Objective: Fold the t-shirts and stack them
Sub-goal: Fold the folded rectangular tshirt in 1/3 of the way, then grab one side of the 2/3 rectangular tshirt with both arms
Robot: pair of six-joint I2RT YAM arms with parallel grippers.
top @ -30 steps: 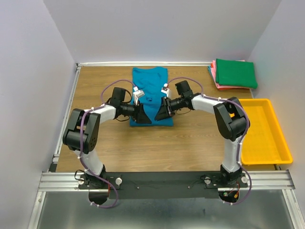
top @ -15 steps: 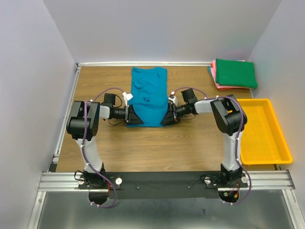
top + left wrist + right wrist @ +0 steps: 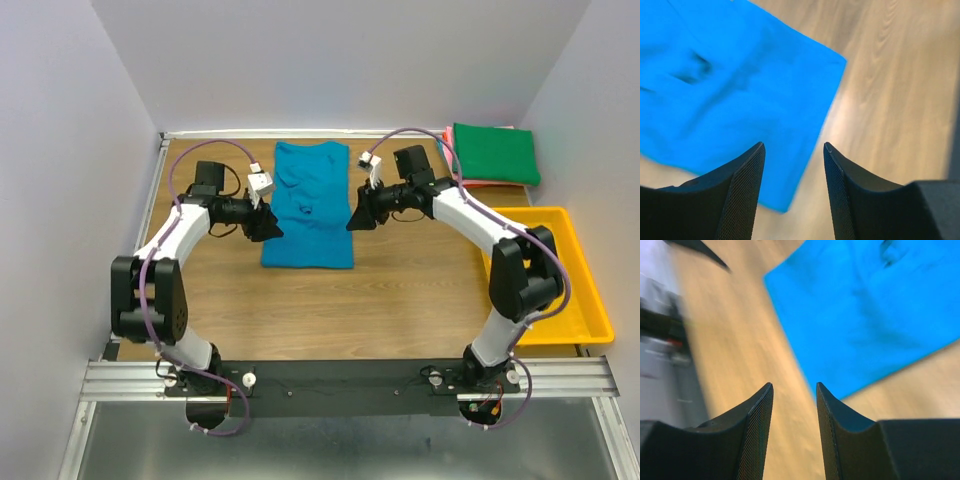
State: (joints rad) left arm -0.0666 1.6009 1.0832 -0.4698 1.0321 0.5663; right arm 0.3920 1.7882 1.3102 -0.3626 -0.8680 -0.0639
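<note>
Left gripper (image 3: 268, 226) and right gripper (image 3: 356, 220) are now back off the blue shirt (image 3: 308, 215) | both spread, empty | shirt lies between them, sides folded in, not stacked yet | green shirt (image 3: 495, 153) sits on pink shirts (image 3: 465, 182)

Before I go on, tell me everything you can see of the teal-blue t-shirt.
The teal-blue t-shirt is plain soft cloth, lying flat on the wooden table as a narrow rectangle with no sleeves sticking out, neckline at the far end. A few creases mark its centre. The left end effector and right end effector flank its long edges, jaws open, holding nothing; whether they touch the cloth I cannot tell.
</note>
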